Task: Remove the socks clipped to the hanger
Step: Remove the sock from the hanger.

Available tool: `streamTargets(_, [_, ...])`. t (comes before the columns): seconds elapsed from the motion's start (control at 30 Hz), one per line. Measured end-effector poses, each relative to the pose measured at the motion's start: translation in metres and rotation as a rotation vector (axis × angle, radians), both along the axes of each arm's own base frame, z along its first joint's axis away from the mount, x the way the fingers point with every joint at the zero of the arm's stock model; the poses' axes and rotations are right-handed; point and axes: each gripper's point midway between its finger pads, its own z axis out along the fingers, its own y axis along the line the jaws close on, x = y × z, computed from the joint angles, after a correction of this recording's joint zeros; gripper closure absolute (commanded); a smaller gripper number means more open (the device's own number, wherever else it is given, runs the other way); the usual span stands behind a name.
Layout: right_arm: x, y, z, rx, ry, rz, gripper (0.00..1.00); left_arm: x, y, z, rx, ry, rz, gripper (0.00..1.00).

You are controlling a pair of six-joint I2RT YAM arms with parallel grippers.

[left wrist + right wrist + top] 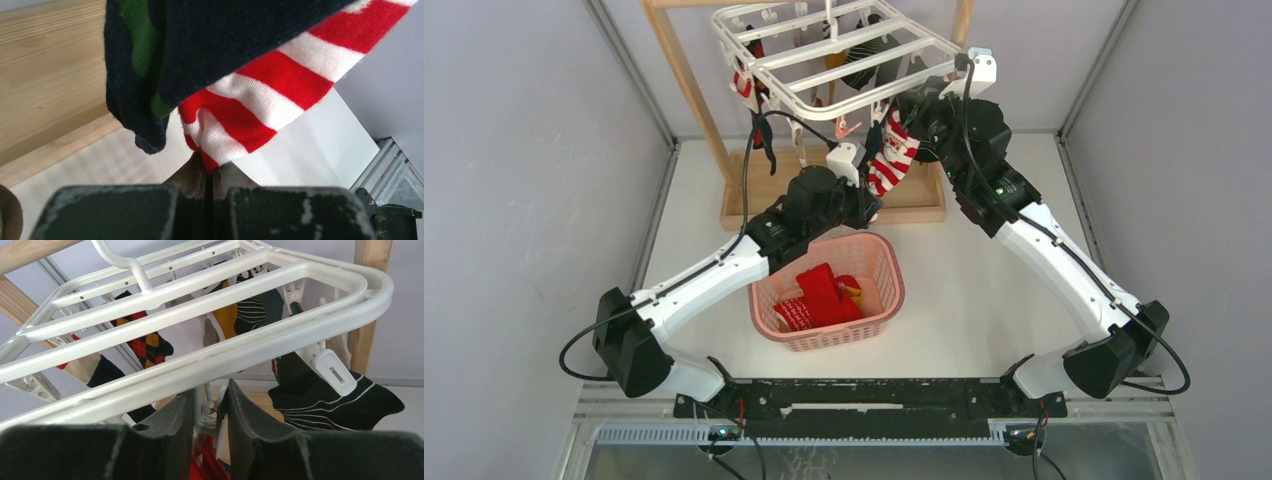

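Robot lab test cell, plain grey panel walls (514, 200) in metal framing, white counter (984, 290), left arm (714, 275) and right arm (1064, 265) bolted to a black rail (874, 395), loose cables (1186, 378), staged household props: wooden stand (686, 80), white drying hanger (250, 347), pink basket (889, 265).

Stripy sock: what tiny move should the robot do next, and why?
Probably pull the sock down with the left gripper, so it comes free. The left gripper already pinches the sock by its tip, and the right jaws squeeze the clip under the hanger that seems to hold it.

No legible text or labels anywhere.
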Motion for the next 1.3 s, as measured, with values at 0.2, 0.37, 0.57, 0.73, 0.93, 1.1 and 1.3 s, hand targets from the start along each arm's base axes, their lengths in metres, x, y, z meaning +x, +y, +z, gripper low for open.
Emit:
streamTargets(0.2, [0.000,0.000,0.000,0.000,0.000,0.000,0.88,-0.005,0.005,0.005,-0.002,0.002,0.001,1.00])
streamTargets(0.37, [0.000,0.000,0.000,0.000,0.000,0.001,0.88,-0.016,0.017,0.019,-0.035,-0.008,0.008,1.00])
streamTargets(0.57, [0.001,-0.001,0.000,0.002,0.000,0.002,0.88,-0.031,0.031,0.013,-0.044,0.018,0.016,1.00])
streamTargets(0.73, [0.001,0.000,0.000,0.007,0.001,0.008,0.87,-0.042,0.040,0.012,-0.050,0.035,0.020,1.00])
streamTargets(0.93, [0.001,0.000,-0.001,0.014,-0.003,0.010,0.66,-0.057,0.054,0.025,-0.077,0.027,0.019,1.00])
streamTargets(1.1, [0.000,0.000,-0.008,0.017,0.006,0.010,0.52,-0.067,0.061,0.036,-0.107,0.027,0.015,0.99])
streamTargets(1.3, [-0.002,-0.002,-0.016,0.020,0.019,0.010,0.46,-0.075,0.066,0.029,-0.102,0.062,0.013,0.97])
